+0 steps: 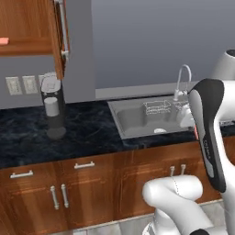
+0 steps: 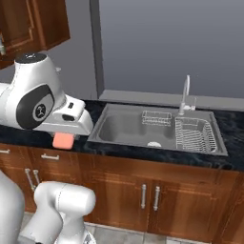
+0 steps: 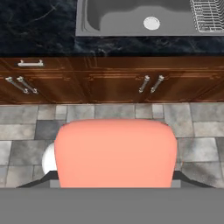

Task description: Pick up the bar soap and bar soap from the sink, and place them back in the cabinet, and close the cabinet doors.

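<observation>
Left base view takes in the cabinet (image 1: 27, 46) up on the wall, its door (image 1: 58, 39) swung open, and one soap (image 1: 3, 41) lying on the shelf at the picture's left edge. Below it runs the dark counter (image 1: 55, 133), then the sink (image 2: 124, 125) with its dish rack (image 2: 193, 136) and small wire basket (image 2: 156, 117); I see no pink bar in the basin.

The second soap (image 3: 116, 153) is with me, seen close in my hand view and, in the right base view, hanging under my gripper (image 2: 63, 139) out over the counter's front edge, well clear of the sink. My fingers sit on either side of it, clamped on the bar.

I judge it light and stiff, but smooth enough to slide, perhaps slick from the sink. A flat grip across the narrow sides, near the middle, should keep it from twisting as I lift toward the shelf.
</observation>
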